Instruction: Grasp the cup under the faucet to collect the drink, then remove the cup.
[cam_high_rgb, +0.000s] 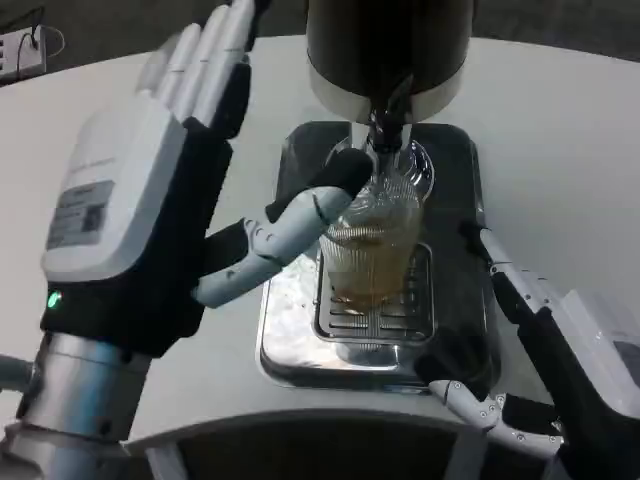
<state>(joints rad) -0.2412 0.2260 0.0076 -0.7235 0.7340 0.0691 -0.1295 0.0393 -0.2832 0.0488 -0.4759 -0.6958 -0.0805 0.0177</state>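
Observation:
A clear ribbed cup (372, 250) stands on the grille of a metal drip tray (285, 350), right under the black faucet (388, 125) of a dark dispenser (388, 50). Amber drink fills roughly the lower half of the cup. My left hand (140, 200) is raised at the left, its back toward the camera and its fingers stretched up and away. Its thumb (300, 225) crosses in front of the cup's upper left in the view without touching it, and nothing wraps around the cup. My right hand (570, 350) lies low at the tray's right edge with fingers apart, holding nothing.
The dispenser body looms over the back of the tray. A white power strip (20, 50) lies at the far left corner. The white table (560, 150) curves round; its front edge runs just below the tray.

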